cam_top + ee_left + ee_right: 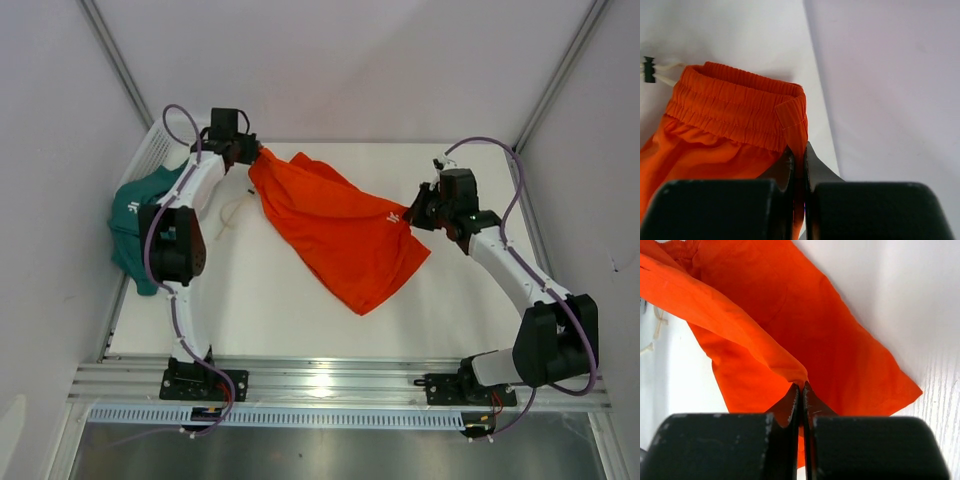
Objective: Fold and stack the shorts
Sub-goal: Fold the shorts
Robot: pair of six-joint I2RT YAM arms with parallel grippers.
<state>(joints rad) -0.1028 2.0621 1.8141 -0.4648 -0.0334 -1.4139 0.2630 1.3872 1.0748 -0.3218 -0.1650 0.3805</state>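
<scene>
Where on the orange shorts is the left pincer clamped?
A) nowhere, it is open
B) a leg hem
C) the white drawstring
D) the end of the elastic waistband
D: the left wrist view shows the left pincer shut on the orange shorts at the end of their ribbed waistband.

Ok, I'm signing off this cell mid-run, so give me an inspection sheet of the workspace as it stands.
Surface: white table, partly covered by cloth.
Job's things: orange shorts stretched between both grippers; teal shorts bunched at the left edge.
Clutter: white mesh basket, far left corner.
Grippers: left gripper shut on the waistband; right gripper shut on an orange edge.
Cables: purple cables, one per side.
Surroundings: pale walls; metal rail at near edge.
</scene>
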